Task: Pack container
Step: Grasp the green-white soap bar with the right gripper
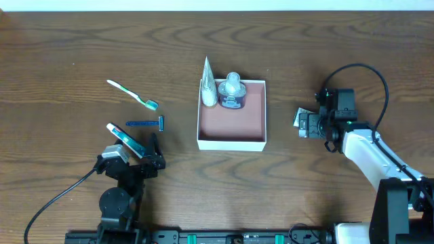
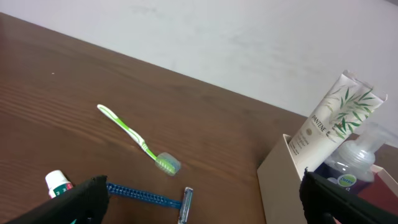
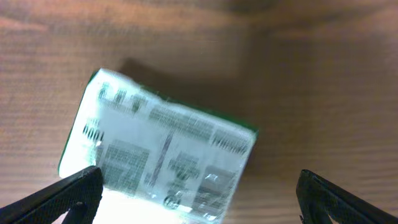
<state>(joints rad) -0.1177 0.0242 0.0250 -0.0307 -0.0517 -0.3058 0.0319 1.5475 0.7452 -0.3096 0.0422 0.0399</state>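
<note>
Container (image 1: 234, 125) sits mid-table; the tube (image 1: 207, 85) and pump bottle (image 1: 232, 91) stand against its far wall, likely to leave room. Your right gripper (image 1: 301, 123) is spread wide at the small carton (image 3: 161, 152), gripping nothing; your left gripper (image 2: 200, 186) is open and empty too.

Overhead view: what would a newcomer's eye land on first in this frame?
The white-walled container at the centre of the table, with a tall tube and a bottle standing in its far left corner. To its left a green toothbrush, a blue razor and some toothpaste lie loose. On the right, the right gripper hangs open over a small green-and-white carton.
</note>
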